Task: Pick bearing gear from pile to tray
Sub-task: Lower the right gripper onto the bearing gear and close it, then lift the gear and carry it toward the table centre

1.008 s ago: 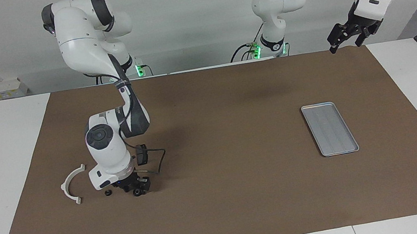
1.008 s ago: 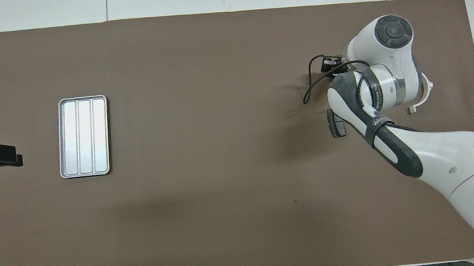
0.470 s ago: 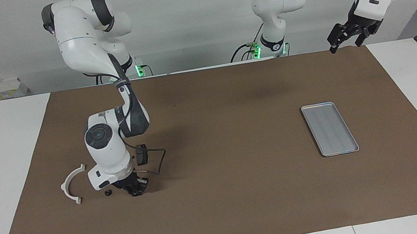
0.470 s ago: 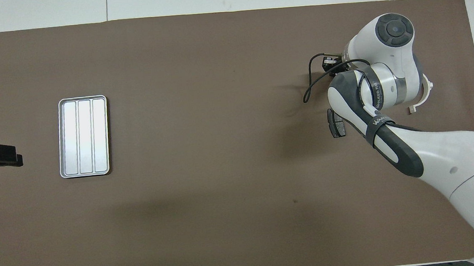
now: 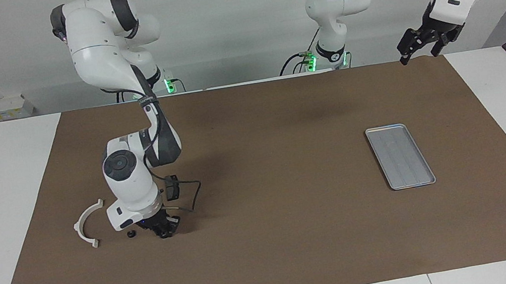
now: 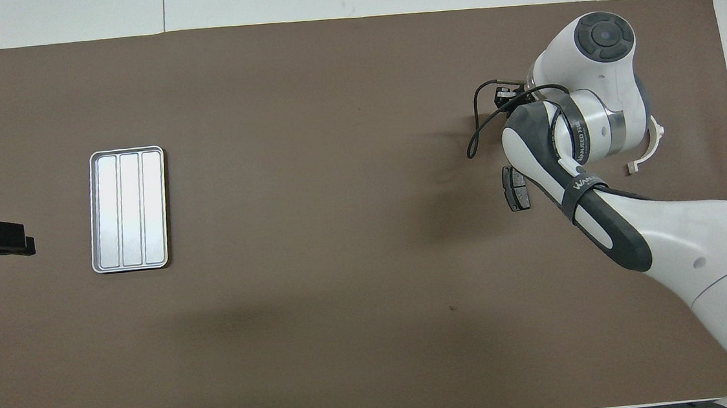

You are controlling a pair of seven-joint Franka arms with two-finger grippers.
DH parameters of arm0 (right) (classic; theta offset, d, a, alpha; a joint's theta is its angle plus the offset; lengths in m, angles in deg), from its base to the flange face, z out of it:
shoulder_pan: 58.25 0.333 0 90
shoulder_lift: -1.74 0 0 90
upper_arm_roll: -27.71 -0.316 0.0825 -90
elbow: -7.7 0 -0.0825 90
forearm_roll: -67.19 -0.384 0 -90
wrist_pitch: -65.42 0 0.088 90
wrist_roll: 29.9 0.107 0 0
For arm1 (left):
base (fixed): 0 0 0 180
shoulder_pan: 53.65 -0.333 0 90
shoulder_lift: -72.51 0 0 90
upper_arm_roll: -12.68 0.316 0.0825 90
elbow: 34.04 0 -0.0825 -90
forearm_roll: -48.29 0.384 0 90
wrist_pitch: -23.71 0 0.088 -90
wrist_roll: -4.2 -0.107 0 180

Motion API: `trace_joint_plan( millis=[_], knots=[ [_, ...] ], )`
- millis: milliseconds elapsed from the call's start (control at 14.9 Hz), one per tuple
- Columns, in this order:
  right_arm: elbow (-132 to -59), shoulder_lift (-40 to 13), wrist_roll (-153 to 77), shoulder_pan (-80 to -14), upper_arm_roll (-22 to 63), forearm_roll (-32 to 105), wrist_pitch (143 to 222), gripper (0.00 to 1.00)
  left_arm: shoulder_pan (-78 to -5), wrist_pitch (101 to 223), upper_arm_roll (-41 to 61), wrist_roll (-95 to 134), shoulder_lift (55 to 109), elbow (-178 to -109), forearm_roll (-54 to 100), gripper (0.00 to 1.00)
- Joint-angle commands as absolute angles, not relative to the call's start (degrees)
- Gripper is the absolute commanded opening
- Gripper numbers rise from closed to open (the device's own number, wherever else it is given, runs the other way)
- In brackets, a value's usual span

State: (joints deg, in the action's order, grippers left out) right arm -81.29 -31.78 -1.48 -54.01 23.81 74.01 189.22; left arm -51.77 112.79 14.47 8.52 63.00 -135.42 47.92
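The bearing gear [image 5: 165, 233] sits in the pile near the desk's edge at the right arm's end, clamped by the right gripper [image 5: 164, 231] low on the mat. The grasp step looks done; next it must lift and carry to the tray [image 5: 400, 156]. The left gripper [image 5: 420, 49] waits with fingers apart, above the desk's corner.

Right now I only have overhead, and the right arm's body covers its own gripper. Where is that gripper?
Observer: The right gripper is down low at the brown mat, toward the right arm's end of the table.
Operator: Any loose part beside it?
Observer: One small black round piece lies on the mat between the gripper and the white curved bracket, apart from the bracket.
Operator: Left gripper height?
Observer: The left gripper hangs open, raised high over the mat's corner by the robots. That arm waits.
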Motion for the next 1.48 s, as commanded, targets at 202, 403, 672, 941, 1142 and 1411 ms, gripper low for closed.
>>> trace_joint_plan(
  millis=[202,403,672,941,1142,1411],
  knots=[
    [-79.22,-25.08,-2.92,-52.01,23.5,74.57,178.2,0.0,-51.54,113.28,14.88,7.8,62.58,-135.64,47.15,1.0],
    [-79.05,-21.39,-2.66,-49.29,23.58,74.31,173.72,0.0,-51.54,113.28,14.88,7.8,62.58,-135.64,47.15,1.0],
    [-77.65,-17.86,1.28,-45.69,22.71,70.88,168.44,0.0,-51.54,113.28,14.88,7.8,62.58,-135.64,47.15,1.0],
    [-73.16,-18.03,14.18,-38.49,22.7,70.7,164.38,0.0,-51.54,113.28,14.88,7.8,62.58,-135.64,47.15,1.0],
    [-73.24,-18.39,22.11,-34.71,22.44,70.79,165.44,0.0,-51.45,113.28,14.88,7.8,62.58,-135.64,47.15,1.0],
    [-73.6,-19.7,29.15,-30.22,22.44,70.88,168.25,0.0,-51.54,113.28,14.88,7.8,62.58,-135.64,47.15,1.0]
  ],
)
